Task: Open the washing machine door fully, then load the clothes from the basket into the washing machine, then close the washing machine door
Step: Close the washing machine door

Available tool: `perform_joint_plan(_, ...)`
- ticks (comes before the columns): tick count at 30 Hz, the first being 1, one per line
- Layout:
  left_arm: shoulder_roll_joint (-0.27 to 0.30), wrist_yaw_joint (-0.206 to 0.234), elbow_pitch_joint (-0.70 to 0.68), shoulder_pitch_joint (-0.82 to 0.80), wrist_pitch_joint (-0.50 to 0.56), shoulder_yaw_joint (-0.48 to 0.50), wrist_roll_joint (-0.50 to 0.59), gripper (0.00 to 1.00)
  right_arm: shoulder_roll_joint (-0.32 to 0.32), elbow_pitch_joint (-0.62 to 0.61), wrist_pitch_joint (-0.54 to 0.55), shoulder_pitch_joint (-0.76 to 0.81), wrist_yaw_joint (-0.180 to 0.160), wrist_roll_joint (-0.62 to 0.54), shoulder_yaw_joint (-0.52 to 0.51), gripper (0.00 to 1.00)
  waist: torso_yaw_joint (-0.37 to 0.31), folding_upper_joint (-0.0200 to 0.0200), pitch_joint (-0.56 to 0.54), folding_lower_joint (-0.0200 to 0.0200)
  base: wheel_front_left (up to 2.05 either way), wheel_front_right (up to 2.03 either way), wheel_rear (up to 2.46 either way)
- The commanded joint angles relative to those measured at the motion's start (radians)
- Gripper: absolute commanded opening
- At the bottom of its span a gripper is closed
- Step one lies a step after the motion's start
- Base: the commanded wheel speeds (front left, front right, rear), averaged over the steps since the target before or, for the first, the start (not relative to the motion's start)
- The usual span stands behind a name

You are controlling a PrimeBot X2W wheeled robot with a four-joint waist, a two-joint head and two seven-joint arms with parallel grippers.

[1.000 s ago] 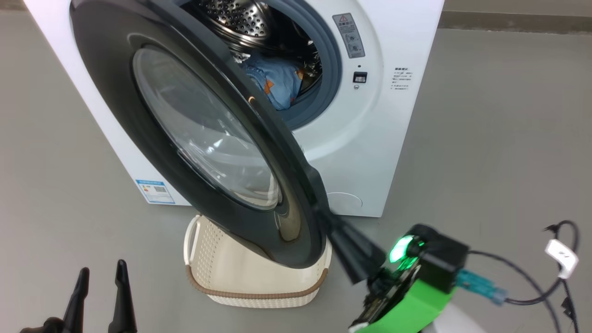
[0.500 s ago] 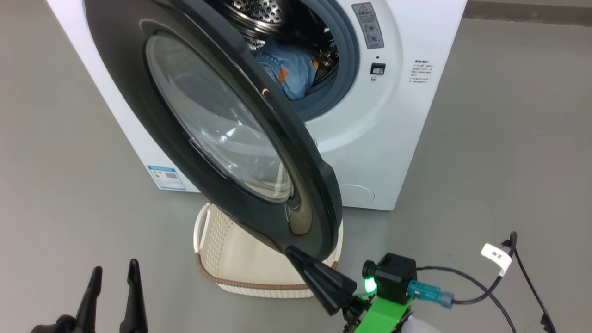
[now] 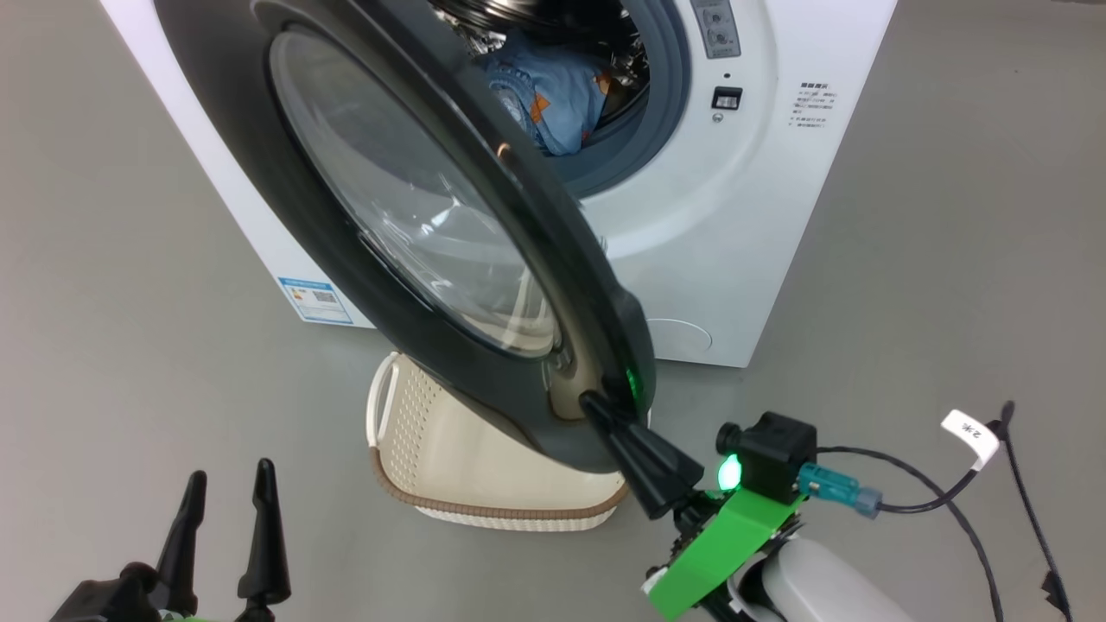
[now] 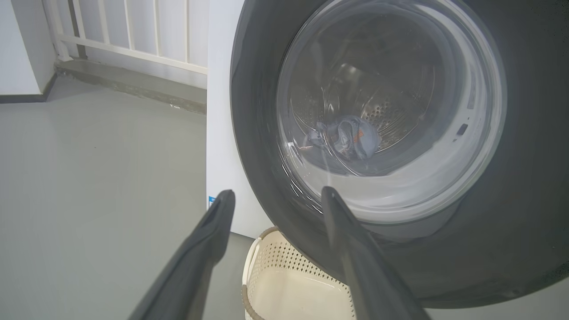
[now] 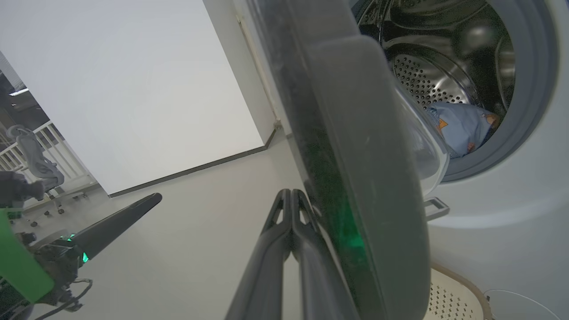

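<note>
Clothes [image 3: 553, 95] lie inside the machine [image 3: 760, 216] in the head view, well beyond both jaws. The basket [image 3: 484, 511] looks empty and the door [image 3: 346, 285] stands part-swung. The right gripper [image 3: 594, 404], clenched on nothing, touches the door's lower rim; the left gripper [image 3: 231, 471] is released, well apart.

Left wrist view: the door is ahead of the spread jaws, the bare basket below.

Right wrist view: the rim is just beside the closed tips.

Loading seems done; shutting the door is left.

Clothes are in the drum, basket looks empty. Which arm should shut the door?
Right. The right gripper, jaws shut, sits against the door's outer rim, placed to push it closed. The left gripper hangs open, low and apart from the door.
</note>
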Motion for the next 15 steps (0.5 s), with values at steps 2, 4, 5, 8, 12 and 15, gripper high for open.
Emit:
perform_joint_plan(2,0.006,-0.003,-0.018,-0.044,-0.006,0.029,0.002,1.0,0.018,-0.016,-0.005,-0.032,0.001,-0.009,-0.013,0.0,-0.003,0.0,0.006,0.0,0.0,0.0,0.0)
perform_joint_plan(4,0.006,-0.003,-0.018,-0.047,-0.006,0.026,0.001,1.0,0.019,-0.013,-0.005,-0.039,0.001,-0.017,-0.03,0.0,-0.005,0.0,0.012,0.0,0.0,0.0,0.0)
perform_joint_plan(5,0.006,-0.003,-0.019,-0.05,-0.006,0.024,0.001,1.0,0.019,-0.012,-0.005,-0.045,0.001,-0.019,-0.038,0.0,-0.006,0.0,0.016,0.0,0.0,0.0,0.0)
perform_joint_plan(8,0.005,-0.003,-0.021,-0.061,-0.006,0.015,0.001,1.0,0.018,-0.009,-0.005,-0.064,0.001,-0.027,-0.073,0.0,-0.006,0.0,0.028,0.0,0.0,0.0,0.0)
perform_joint_plan(12,0.005,-0.003,-0.024,-0.077,-0.006,0.004,0.0,1.0,0.021,0.004,-0.005,-0.091,0.001,-0.035,-0.125,0.0,-0.005,0.0,0.043,0.0,0.0,0.0,0.0)
perform_joint_plan(15,0.004,-0.003,-0.023,-0.09,-0.006,-0.006,-0.001,1.0,0.025,0.014,-0.005,-0.117,0.001,-0.04,-0.162,0.0,0.0,0.0,0.055,0.0,0.0,0.0,0.0)
